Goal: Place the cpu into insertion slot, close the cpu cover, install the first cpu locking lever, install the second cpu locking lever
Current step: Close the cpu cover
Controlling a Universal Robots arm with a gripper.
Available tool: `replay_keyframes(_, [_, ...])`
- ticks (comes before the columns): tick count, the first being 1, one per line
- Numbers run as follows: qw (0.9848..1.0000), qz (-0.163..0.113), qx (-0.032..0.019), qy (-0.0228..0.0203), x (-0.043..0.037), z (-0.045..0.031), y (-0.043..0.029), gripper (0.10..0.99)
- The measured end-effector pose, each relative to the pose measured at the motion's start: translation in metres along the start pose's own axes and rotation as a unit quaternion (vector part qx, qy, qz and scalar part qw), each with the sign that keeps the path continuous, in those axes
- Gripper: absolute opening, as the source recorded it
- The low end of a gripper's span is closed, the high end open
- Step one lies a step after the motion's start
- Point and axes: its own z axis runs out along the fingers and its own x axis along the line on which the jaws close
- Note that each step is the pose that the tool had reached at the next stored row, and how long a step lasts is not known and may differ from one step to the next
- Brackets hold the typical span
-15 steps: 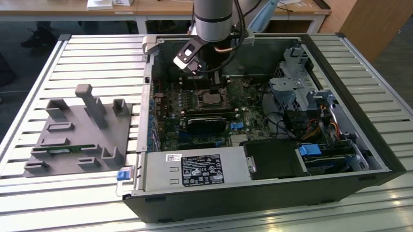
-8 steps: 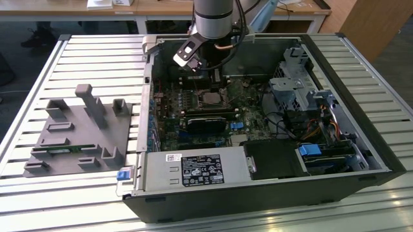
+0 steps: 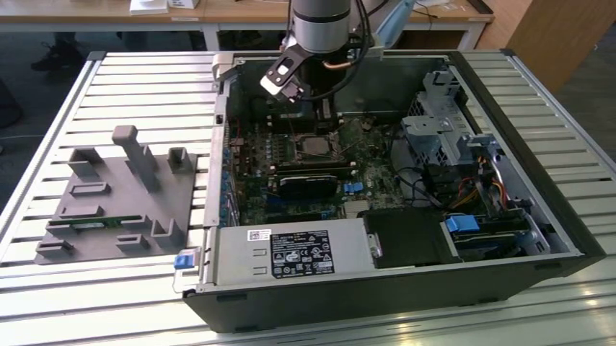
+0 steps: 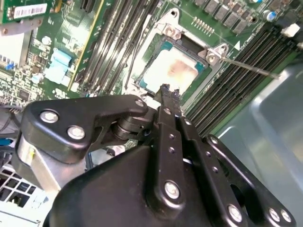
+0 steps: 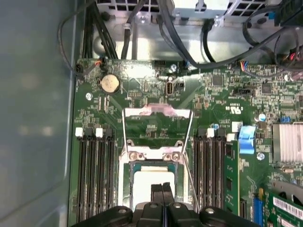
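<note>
Inside the insertion slot [image 5: 129,176] lies the cpu [image 5: 147,182], fingers [image 5: 157,196] pressed together just above, seemingly empty.

silvery cpu [image 4: 173,71], green motherboard [image 5: 142,97]

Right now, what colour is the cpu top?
Pale silvery-white with a brownish smudge; the cpu shows best in the second wrist view.

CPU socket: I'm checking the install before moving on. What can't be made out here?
- First wrist view: the CPU's near edge, under the end effector.
- Second wrist view: the cover's near side, behind the end effector.
- Exterior view: whether the socket is latched; too small.
</note>
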Motion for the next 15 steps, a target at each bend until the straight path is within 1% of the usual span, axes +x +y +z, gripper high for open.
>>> replay_keyframes(1, [1.0000,0.000,0.0001,-0.0001,0.0000,-0.0005,0.0003,0.106])
replay_keyframes(2, [1.0000,0.000,0.0000,0.0000,0.0000,-0.0026,0.0005,0.106])
replay_keyframes(6, [1.0000,0.000,0.0000,0.0000,-0.0004,-0.0162,0.0016,0.106])
replay_keyframes(9, [1.0000,0.000,0.0000,0.0001,-0.0005,-0.0229,0.0022,0.106])
replay_keyframes(10, [1.0000,0.000,0.0002,0.0000,-0.0006,-0.0246,0.0025,0.106])
replay_keyframes(12, [1.0000,0.000,0.0012,0.0002,-0.0006,-0.0253,0.0038,0.106])
replay_keyframes(15, [1.0000,0.000,0.0054,0.0001,-0.0006,-0.0252,0.0062,0.106])
